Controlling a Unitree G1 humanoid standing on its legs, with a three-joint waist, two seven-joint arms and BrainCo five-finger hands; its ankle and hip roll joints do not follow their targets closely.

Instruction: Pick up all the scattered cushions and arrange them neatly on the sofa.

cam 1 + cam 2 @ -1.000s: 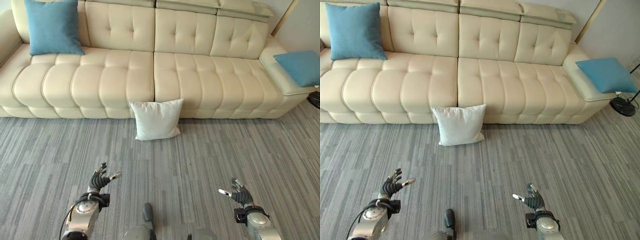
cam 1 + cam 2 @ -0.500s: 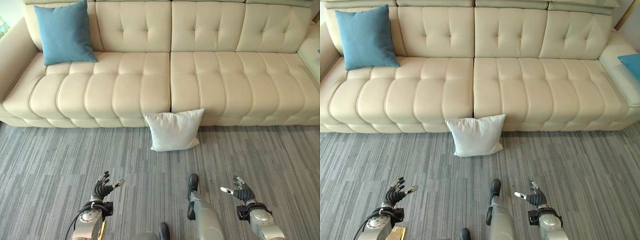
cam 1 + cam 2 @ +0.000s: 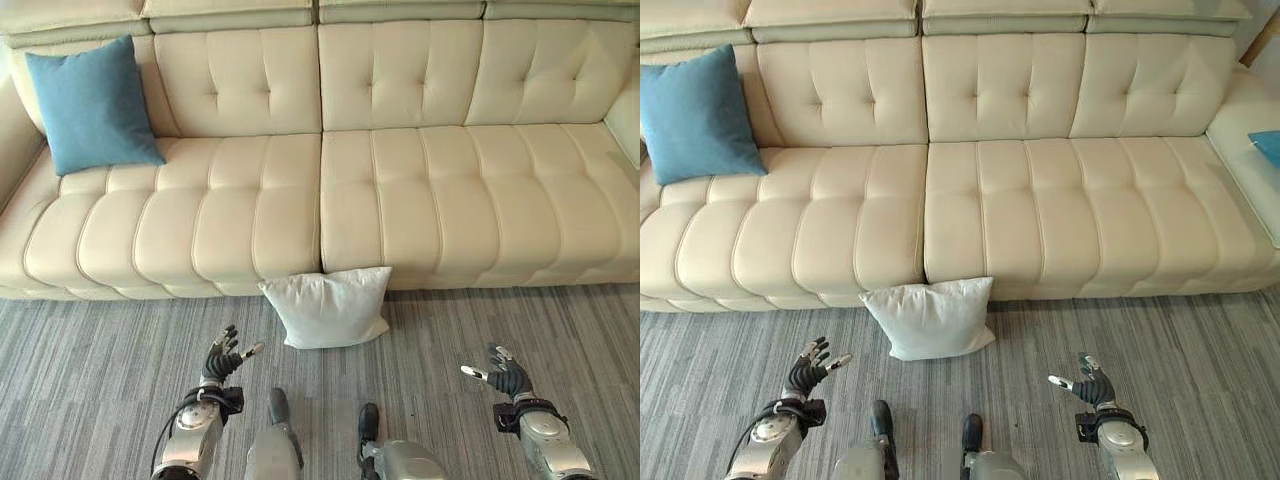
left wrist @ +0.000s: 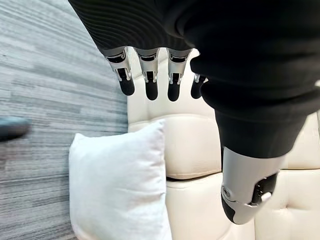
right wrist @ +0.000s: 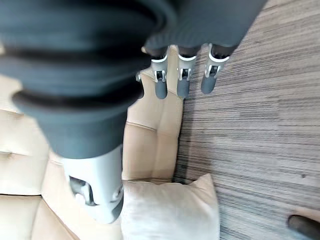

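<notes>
Where the seat front meets the floor, we see the white cushion [image 3: 328, 308] standing on the grey striped carpet [image 3: 90, 350] and leaning back against the cream sofa [image 3: 380, 190], just below the seam between the two seat sections. Our left hand [image 3: 222, 358] hangs over the carpet near the cushion's left side, apart from it — fingers straight and spread, thumb out, nothing in its grasp. Our right hand [image 3: 505, 372] is lower right, well apart from the cushion, likewise spread wide and empty. A blue cushion [image 3: 92, 103] is propped upright in the sofa's left corner against the backrest. At the far right, on the sofa's arm, a second blue cushion [image 3: 1267, 147] shows by its corner.
</notes>
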